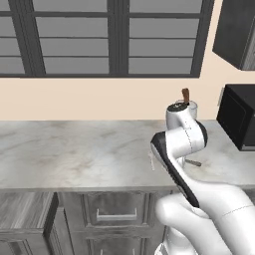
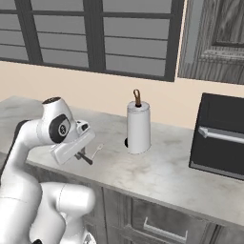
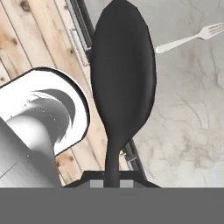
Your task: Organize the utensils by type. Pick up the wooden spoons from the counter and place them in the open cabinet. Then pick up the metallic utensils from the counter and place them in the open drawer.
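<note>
Gripper (image 3: 111, 175) clamped on dark spoon (image 3: 122, 78) by its handle, fork (image 3: 192, 38) lying on counter (image 3: 183, 122) beyond spoon's bowl

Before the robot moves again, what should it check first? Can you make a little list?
1. Dark grey spoon held in the gripper: ok, its handle runs down between the shut jaws.
2. Spoon lifted off the counter: ok.
3. Silver fork still lying on the counter to collect: ok.
4. Paper towel roll clear of the arm: ok, it stands apart.
5. Drawer open and ready: cannot tell.
6. Wooden spoons already put away: cannot tell.
</note>
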